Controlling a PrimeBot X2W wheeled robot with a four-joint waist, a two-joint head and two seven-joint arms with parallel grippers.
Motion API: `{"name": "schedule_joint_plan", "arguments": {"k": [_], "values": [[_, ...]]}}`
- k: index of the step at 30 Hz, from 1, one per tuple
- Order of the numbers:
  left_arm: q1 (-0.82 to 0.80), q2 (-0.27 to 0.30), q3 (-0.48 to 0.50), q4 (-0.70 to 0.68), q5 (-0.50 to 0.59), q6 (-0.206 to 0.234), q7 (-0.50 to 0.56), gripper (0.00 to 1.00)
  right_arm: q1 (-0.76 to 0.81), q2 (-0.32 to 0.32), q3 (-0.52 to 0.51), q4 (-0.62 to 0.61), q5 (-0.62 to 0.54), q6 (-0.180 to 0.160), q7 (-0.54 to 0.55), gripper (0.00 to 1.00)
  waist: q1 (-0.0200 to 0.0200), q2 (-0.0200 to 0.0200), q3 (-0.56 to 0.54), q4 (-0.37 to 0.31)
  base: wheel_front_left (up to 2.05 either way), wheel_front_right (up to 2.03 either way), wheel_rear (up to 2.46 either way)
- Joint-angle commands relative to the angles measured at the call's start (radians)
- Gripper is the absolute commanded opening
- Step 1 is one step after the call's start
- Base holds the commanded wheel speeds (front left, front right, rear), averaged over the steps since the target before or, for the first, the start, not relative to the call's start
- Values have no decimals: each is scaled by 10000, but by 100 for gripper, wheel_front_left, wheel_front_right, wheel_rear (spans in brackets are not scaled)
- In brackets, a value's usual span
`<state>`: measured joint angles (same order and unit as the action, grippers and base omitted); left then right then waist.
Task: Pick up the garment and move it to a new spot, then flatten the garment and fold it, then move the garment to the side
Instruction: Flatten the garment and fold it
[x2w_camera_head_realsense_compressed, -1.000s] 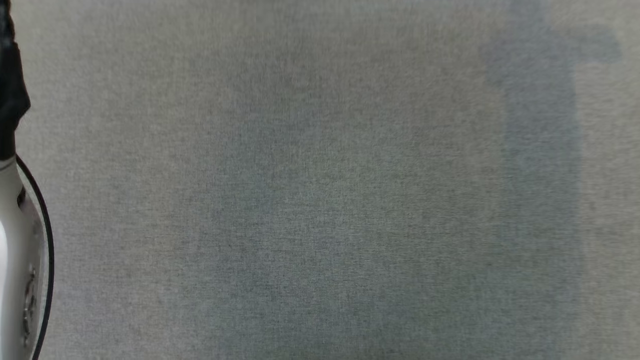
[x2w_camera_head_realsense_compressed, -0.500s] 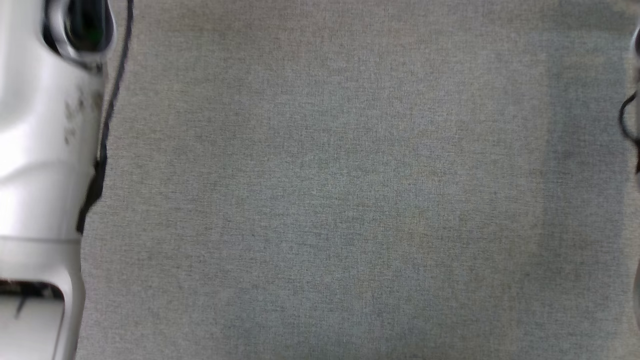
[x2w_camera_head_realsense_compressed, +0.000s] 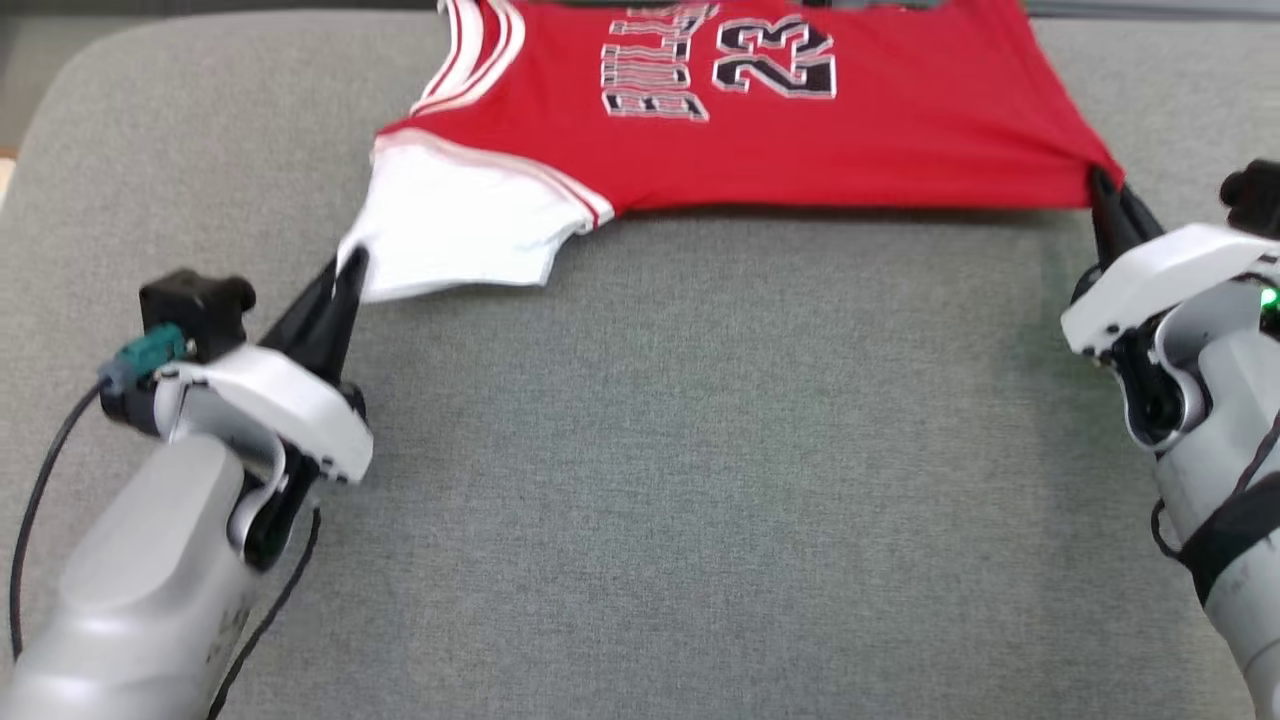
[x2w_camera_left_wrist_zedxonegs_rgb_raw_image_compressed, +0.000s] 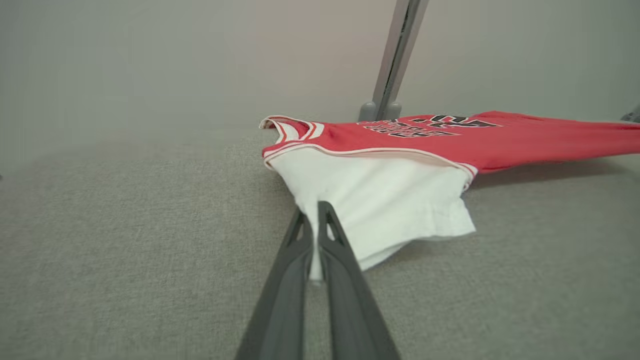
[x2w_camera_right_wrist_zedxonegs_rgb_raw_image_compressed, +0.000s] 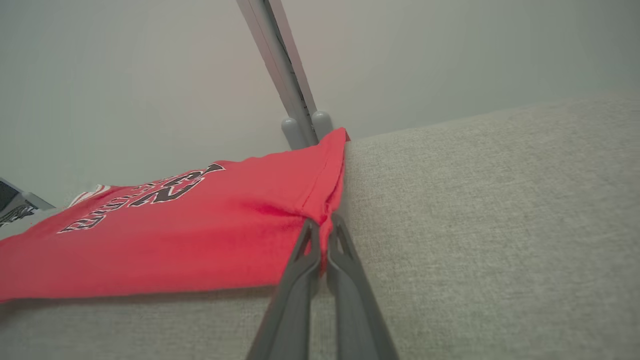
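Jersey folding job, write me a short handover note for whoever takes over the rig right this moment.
Left gripper: shut on the white near-left corner of the jersey.
Right gripper: shut on its red near-right corner.
Jersey: number side up, on the far part of the grey cushion, near edge stretched between the two grips.
Done: both corners gripped; jersey mostly spread.
To do: flatten it, fold it, move it to the side. Whether it is already at its new spot can't be told.

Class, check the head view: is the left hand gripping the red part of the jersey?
No, the left hand pinches the jersey at its white corner.
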<state>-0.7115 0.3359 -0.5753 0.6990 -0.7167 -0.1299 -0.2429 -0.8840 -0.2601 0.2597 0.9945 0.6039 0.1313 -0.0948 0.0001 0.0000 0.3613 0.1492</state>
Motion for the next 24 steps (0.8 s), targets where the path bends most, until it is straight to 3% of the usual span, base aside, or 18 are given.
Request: {"name": "schedule_joint_plan", "arguments": {"k": [1,10,24], "values": [[410,353,-419,-200,-322,-3,172,0,372,-261,298,97,133,-10,142,0,-1,0,-640,-141,0,0,0],[1578,1773,-2469,-1524,-1868,-2,1522,0,1471,-963,1848,159,557,-15,1292,0,-1,0,-1771,-153,0,0,0],[2411,3917,-4417,-4470,-4404,-4,3078,0,2830,-2376,3993,-1709,2412,-15,3706,0,-1,0,-2699,-218,0,0,0]]}}
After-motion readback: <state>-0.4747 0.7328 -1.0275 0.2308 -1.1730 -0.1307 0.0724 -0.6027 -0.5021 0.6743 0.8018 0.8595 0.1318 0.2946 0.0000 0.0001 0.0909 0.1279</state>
